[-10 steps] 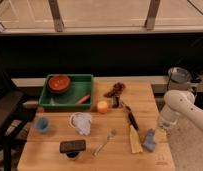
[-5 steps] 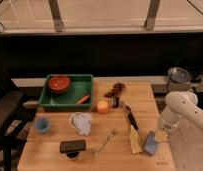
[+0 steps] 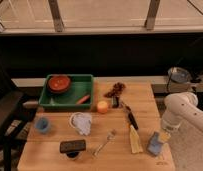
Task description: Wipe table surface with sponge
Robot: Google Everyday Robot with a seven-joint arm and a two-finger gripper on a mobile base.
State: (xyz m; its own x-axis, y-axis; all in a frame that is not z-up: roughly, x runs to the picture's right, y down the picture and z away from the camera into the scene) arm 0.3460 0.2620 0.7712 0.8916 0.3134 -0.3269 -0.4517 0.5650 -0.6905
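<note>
The light-brown wooden plank counter (image 3: 145, 107) is cut off at its near edge. My white arm (image 3: 182, 107) enters from the right, its upper part out of view. My pincer (image 3: 164, 137) sits at the counter's near right corner, pinching the top of the small light-blue rectangular sponge (image 3: 154, 145). The fingertips blur into it and are hard to separate.
</note>
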